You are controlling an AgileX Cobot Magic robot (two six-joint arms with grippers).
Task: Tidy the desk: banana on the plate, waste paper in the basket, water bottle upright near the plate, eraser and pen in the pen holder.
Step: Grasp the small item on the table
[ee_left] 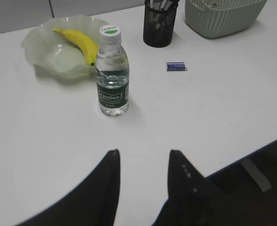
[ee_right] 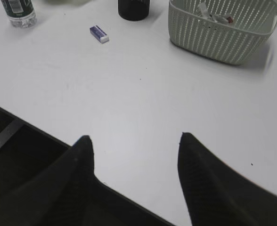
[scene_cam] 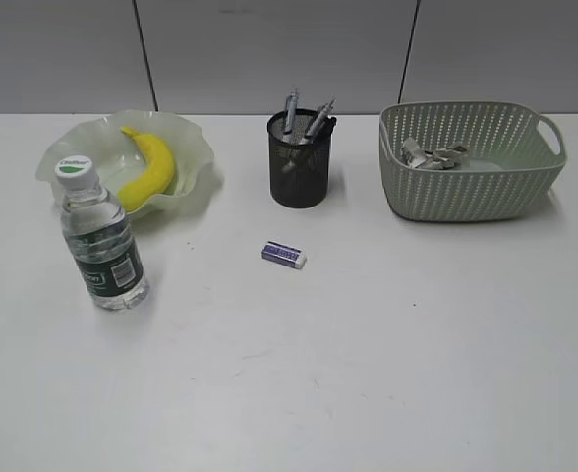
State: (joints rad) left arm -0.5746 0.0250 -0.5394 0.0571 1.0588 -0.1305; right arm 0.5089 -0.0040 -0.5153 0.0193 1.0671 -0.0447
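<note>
Only eraser [scene_cam: 284,256] loose, desk [scene_cam: 368,364]

- The eraser [scene_cam: 284,256] lies alone on the desk [scene_cam: 368,374], with bare tabletop on every side of it.
- Behind the eraser stands the pen holder [scene_cam: 300,159], near but apart; pens [scene_cam: 307,120] stick up past its rim.
- Left of the eraser, well apart, the upright water bottle [scene_cam: 102,241] stands just before the plate [scene_cam: 196,162].
- Right of and behind the eraser, the basket [scene_cam: 471,162] blocks the far corner.
- In front of the eraser the desk runs open to its near edge.
</note>
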